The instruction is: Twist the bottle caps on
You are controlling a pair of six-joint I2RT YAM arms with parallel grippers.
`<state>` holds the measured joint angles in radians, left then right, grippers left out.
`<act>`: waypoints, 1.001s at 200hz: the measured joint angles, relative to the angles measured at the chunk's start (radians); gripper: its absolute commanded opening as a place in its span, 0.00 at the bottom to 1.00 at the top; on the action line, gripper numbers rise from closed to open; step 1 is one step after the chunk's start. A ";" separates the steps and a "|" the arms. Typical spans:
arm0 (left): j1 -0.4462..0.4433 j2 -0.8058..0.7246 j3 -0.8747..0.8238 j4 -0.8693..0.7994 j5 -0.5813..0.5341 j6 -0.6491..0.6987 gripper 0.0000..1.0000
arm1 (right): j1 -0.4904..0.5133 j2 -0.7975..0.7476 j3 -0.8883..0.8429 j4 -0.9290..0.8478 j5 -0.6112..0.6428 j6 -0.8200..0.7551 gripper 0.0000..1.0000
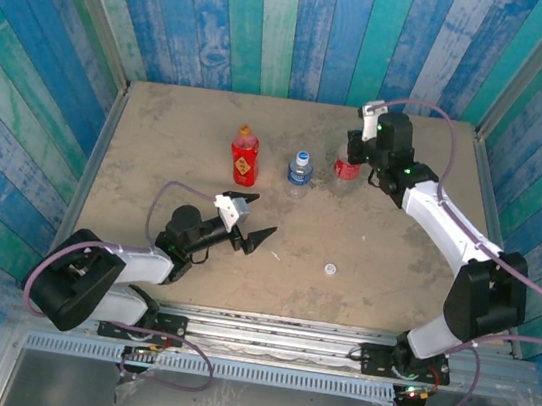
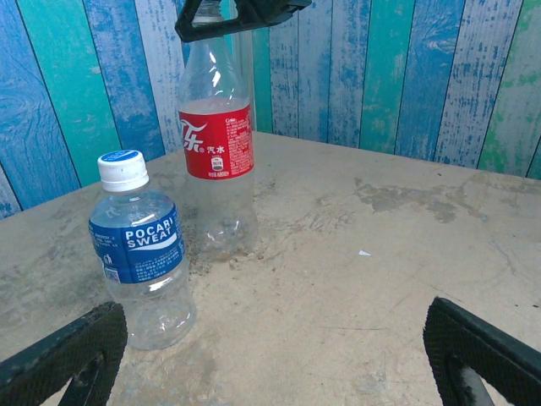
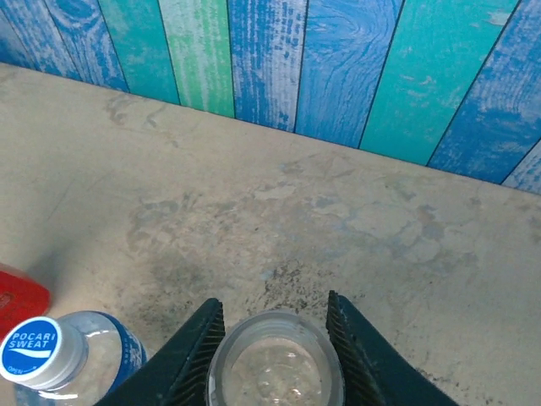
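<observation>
Risk: right gripper (image 3: 273,306) clamped on red-label bottle (image 3: 275,372) at open neck, might squash or tip it; left gripper (image 2: 270,355) wide, empty.

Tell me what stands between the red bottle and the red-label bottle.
The short blue-label bottle stands between the red bottle and the red-label bottle; the top view shows all three in a row.

Overhead view looks down; both wrist views, close, share the red-label bottle (image 2: 215,144).
</observation>
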<state>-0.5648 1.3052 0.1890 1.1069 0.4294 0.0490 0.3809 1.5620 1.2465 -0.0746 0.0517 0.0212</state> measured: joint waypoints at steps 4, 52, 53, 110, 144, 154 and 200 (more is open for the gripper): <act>0.000 0.000 0.000 0.000 0.001 0.000 0.94 | 0.000 0.000 0.000 0.000 -0.005 -0.003 0.28; 0.000 0.010 0.000 0.031 0.027 0.000 0.94 | 0.004 -0.060 -0.045 -0.015 -0.083 -0.038 0.23; 0.000 0.011 0.000 0.033 0.029 0.000 0.94 | 0.005 -0.063 -0.047 -0.016 -0.084 -0.039 0.23; 0.000 0.095 0.048 0.120 0.098 -0.025 0.94 | 0.161 -0.256 -0.180 -0.070 -0.251 -0.213 0.22; 0.000 0.157 0.092 0.184 0.164 -0.045 0.94 | 0.268 -0.290 -0.217 -0.109 -0.415 -0.282 0.21; 0.000 0.174 0.095 0.210 0.182 -0.056 0.94 | 0.278 -0.285 -0.217 -0.113 -0.458 -0.290 0.21; 0.000 0.228 0.110 0.255 0.243 -0.089 0.97 | 0.303 -0.231 -0.209 -0.083 -0.566 -0.299 0.21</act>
<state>-0.5648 1.5330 0.2993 1.3617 0.6727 -0.0399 0.6842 1.3308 1.0370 -0.1577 -0.5148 -0.2775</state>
